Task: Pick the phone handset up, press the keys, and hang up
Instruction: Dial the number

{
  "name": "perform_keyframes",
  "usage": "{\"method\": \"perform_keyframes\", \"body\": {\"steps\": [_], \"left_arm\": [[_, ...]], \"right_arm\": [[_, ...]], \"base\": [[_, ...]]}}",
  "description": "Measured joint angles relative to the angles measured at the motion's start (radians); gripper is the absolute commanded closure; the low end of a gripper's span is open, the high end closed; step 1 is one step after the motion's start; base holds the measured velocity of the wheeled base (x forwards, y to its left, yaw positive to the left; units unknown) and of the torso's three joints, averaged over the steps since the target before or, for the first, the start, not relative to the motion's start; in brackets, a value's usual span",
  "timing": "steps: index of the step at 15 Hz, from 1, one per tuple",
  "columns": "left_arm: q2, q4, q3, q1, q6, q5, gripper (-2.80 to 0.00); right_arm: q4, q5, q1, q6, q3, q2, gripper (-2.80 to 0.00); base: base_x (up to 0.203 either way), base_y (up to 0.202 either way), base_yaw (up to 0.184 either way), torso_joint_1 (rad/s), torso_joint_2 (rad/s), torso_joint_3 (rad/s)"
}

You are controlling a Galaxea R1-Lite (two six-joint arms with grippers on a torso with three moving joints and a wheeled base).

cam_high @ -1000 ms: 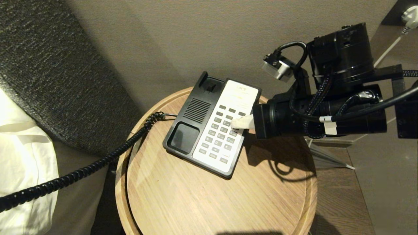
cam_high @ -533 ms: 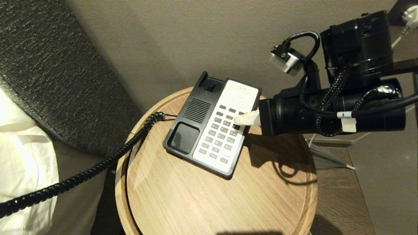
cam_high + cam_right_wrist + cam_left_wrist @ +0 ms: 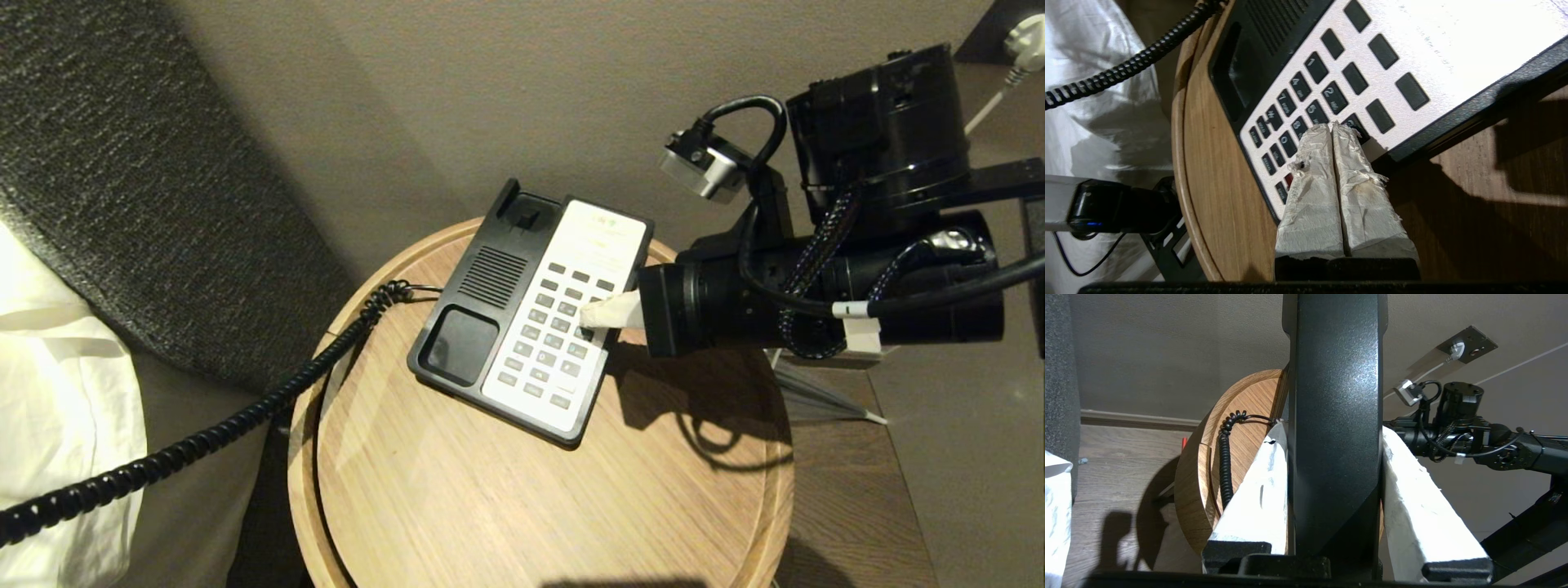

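Black plastic: the phone handset (image 3: 1337, 428) is sitting upright between the two white-wrapped fingers (image 3: 1257, 506) of the left gripper (image 3: 1336, 457), which is clamping it on both sides, off to the left of the table and outside the head view.
Cord: a black coiled cord (image 3: 204, 437) is running from the left edge of the head view up onto the table and curling in beside the phone base; in the left wrist view it is lying along the table rim (image 3: 1224, 457).
Phone base: the black phone base (image 3: 531, 310) is resting on the far half of the round wooden table (image 3: 539, 490), its cradle standing empty and its white keypad panel (image 3: 563, 318) facing up.
Right gripper: the right gripper (image 3: 1331, 128) is reaching in from the right, level with the keypad, its two paper-wrapped fingers (image 3: 1312, 179) pressed together into one point.
Contact: the joined tip is lying over the right-hand columns of keys, beside the 5 and 8; it seems to be just above a key, though the tip is hiding the key under it.
Bedding: white bedding (image 3: 57, 384) is lying at the left edge, beside a dark textured headboard (image 3: 122, 163).
Wall: a white plug (image 3: 1024, 37) is sitting in a socket at the top right.
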Motion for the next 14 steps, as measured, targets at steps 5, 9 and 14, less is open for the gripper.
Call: {"method": "perform_keyframes", "body": {"steps": [5,9,14], "left_arm": [[-0.005,-0.001,-0.001,0.0,0.0,0.0,0.0],[-0.007,-0.001,0.0,0.0,0.0,-0.001,0.0],[-0.009,-0.001,0.0,0.0,0.0,-0.001,0.0]], "right_arm": [[0.0,-0.008,-0.001,-0.001,0.001,0.013,0.0],[-0.002,-0.009,-0.001,-0.001,0.014,0.016,0.0],[-0.005,-0.013,-0.001,-0.003,0.032,0.018,0.0]], "base": [[0.0,0.0,0.0,0.0,0.0,0.0],[0.0,0.0,0.0,0.0,0.0,0.0],[0.0,0.0,0.0,0.0,0.0,0.0]]}}
